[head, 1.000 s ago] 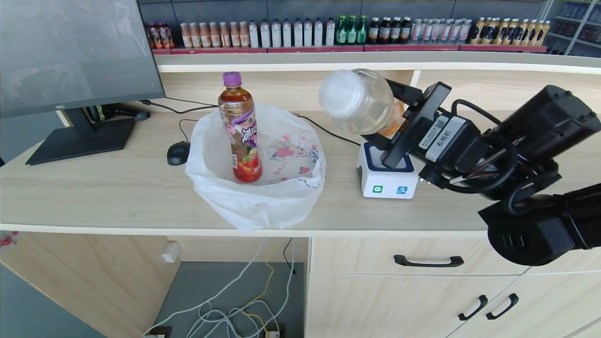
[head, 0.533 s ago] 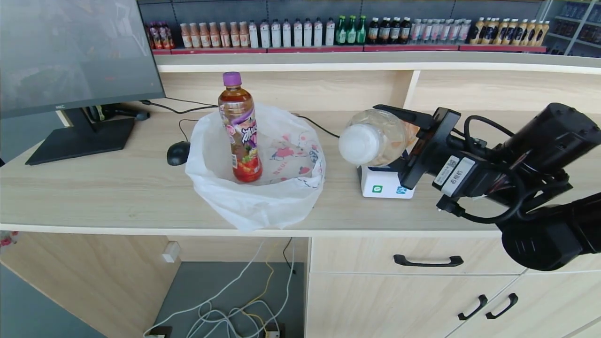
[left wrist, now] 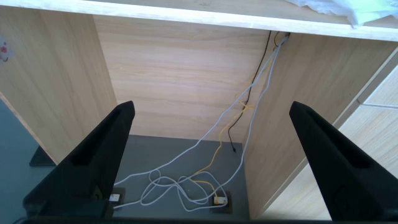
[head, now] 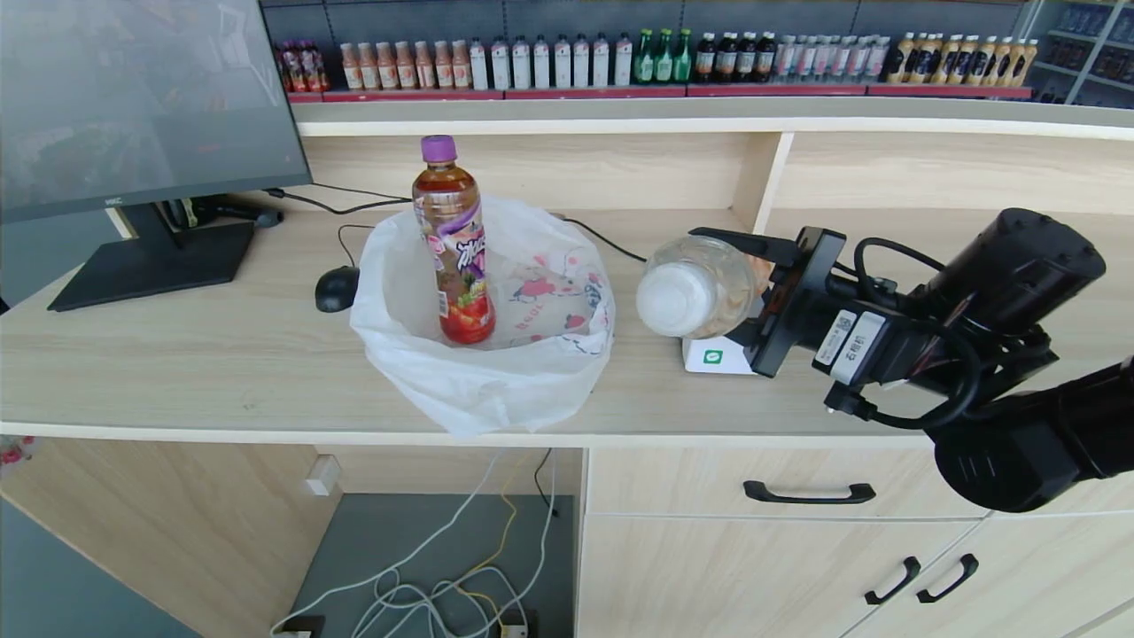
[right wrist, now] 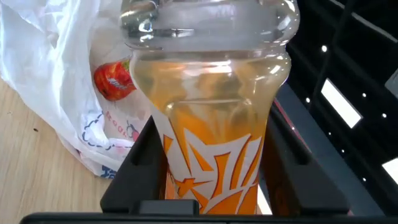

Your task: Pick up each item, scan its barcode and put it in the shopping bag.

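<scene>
Now the right hand (head: 726, 285) is clenched around the clear bottle (head: 695, 288), held sideways just above the scanner (head: 713, 357) on the surface (head: 177, 354). If its barcode faces away, the scan may fail; later it could knock the tall bottle (head: 452, 239) standing in the bag (head: 478, 385).

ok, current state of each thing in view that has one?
right gripper: shut on the clear bottle
clear bottle: held sideways over the scanner
shopping bag: open, on the counter
purple-capped bottle: upright in the shopping bag, capped
left gripper: open, empty, facing the space under the counter
drawers: shut
</scene>
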Controlling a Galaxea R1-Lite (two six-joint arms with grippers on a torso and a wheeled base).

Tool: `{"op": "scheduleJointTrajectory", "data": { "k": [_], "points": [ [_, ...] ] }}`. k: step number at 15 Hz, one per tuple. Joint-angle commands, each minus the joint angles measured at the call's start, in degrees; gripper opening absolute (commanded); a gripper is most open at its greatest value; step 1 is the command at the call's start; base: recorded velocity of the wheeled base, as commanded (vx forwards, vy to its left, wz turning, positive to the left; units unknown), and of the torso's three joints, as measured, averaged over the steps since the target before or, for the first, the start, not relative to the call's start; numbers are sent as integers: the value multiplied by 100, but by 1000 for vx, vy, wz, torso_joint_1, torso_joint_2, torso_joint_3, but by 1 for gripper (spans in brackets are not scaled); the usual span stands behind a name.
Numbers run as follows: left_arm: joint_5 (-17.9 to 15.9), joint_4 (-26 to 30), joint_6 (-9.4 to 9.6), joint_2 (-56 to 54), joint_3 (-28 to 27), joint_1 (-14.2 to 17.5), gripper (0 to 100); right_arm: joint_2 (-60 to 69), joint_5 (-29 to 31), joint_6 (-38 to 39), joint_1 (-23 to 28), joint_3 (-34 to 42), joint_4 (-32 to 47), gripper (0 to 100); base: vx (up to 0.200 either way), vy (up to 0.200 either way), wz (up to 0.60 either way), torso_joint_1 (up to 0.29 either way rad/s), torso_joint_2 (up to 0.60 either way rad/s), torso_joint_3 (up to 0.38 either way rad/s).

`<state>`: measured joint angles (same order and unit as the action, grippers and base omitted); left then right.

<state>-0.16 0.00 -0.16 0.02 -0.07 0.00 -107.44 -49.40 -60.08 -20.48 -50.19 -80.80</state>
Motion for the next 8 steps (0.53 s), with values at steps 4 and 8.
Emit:
{"op": "scheduleJointTrajectory", "data": {
  "k": [4,8],
  "points": [
    [-2,0,-2,-2,-1,0,100,-93,0,-22,88,9,-6,0,0,0,0,0,0,0],
    [-2,0,-2,-2,7,0,100,-93,0,-48,132,18,-6,0,0,0,0,0,0,0]
  ]
}}
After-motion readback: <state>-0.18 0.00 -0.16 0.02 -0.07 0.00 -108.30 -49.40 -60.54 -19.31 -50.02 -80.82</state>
